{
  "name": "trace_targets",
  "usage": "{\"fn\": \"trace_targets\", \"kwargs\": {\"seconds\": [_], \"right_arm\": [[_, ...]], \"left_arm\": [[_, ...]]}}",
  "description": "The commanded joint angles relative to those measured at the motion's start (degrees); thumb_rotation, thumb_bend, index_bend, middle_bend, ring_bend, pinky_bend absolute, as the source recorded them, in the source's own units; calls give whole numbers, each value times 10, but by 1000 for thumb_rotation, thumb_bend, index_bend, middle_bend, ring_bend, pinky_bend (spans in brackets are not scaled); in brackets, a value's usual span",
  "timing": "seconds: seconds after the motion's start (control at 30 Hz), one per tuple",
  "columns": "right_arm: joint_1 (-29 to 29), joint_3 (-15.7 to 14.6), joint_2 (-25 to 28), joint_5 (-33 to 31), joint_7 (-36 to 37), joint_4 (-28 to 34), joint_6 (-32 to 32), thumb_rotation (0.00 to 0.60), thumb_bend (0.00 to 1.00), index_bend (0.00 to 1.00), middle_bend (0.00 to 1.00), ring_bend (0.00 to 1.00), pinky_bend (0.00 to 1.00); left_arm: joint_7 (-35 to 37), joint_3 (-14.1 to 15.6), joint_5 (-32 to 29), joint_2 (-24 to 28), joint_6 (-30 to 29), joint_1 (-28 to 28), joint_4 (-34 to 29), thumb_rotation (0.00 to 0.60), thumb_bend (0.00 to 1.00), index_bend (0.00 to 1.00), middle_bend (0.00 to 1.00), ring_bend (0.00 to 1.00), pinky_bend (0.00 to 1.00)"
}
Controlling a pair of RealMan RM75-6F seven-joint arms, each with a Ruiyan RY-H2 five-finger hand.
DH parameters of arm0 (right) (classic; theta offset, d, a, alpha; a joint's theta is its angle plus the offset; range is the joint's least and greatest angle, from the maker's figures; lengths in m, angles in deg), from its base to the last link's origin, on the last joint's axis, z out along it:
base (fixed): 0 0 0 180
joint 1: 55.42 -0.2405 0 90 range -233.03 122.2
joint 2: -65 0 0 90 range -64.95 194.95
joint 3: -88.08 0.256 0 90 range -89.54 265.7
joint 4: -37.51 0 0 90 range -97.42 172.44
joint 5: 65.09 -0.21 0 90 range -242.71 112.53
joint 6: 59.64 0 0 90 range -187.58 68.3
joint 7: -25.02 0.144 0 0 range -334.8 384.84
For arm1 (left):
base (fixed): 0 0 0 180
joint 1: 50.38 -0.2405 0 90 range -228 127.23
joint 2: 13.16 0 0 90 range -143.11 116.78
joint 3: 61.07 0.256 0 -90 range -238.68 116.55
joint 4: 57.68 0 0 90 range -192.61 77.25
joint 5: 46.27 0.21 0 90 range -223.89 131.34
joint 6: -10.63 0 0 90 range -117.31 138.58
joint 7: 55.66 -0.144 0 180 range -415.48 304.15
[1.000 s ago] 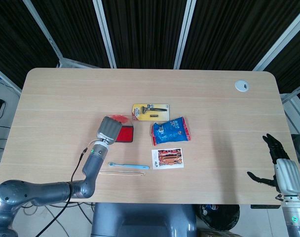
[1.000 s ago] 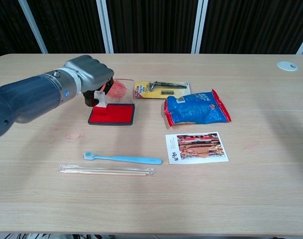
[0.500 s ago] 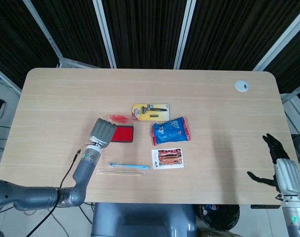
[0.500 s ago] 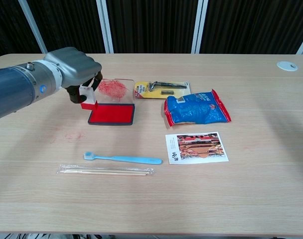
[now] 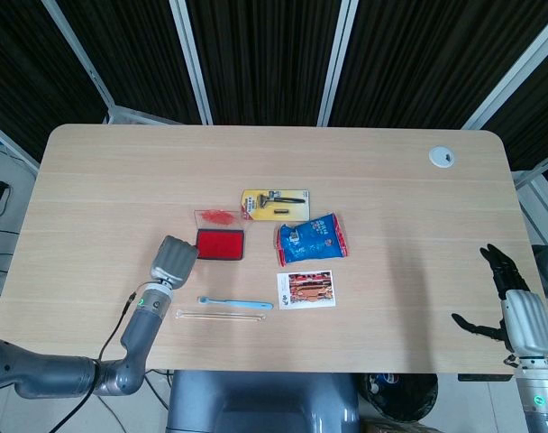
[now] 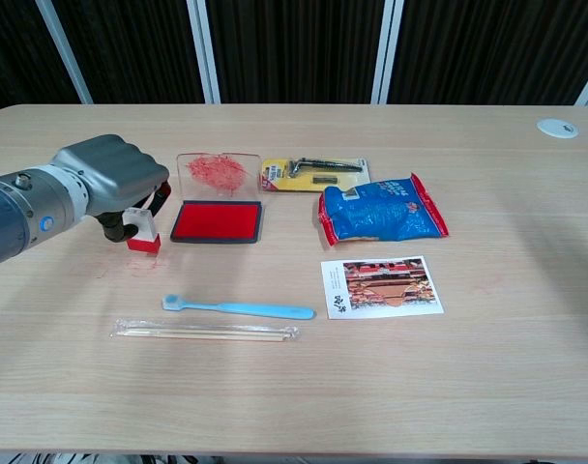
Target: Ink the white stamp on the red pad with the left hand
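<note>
The table (image 6: pixel 526 387) carried all items in one central cluster. The left hand (image 6: pixel 115 179) hung low over the table's left part, fingers clamped around the white stamp (image 6: pixel 142 228), whose red lower end sat at or just above the wood; contact could not be confirmed from either view. The stamp stood upright, just left of the red pad (image 6: pixel 217 221) and clear of it. The pad lay open with its stained clear lid (image 6: pixel 216 171) folded back behind it.

The right hand (image 5: pixel 511 307) hung over the table's front right corner, fingers spread and holding nothing.

Other items:
- blue snack bag (image 6: pixel 382 209), right of the pad;
- razor card (image 6: pixel 313 173), behind the bag;
- photo card (image 6: pixel 381 286), in front of the bag;
- blue toothbrush (image 6: pixel 238 308), in front of the pad;
- wrapped chopsticks (image 6: pixel 207 332), just in front of the toothbrush.

Judged status: the stamp's red base suggested that ink was on it, so inking appeared done or nearly so. Faint red marks showed on the wood near the stamp. What remained, at most, was setting the stamp down and releasing it.
</note>
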Motion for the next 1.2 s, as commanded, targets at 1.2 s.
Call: {"fn": "trace_targets", "kwargs": {"seconds": [1.2], "right_arm": [[0,-1,1,1,3,0,0,600,101,0,0,0,185]], "left_arm": [[-12,3,-2,-22,11,-19,36,600,379,582,598,440,517]]}}
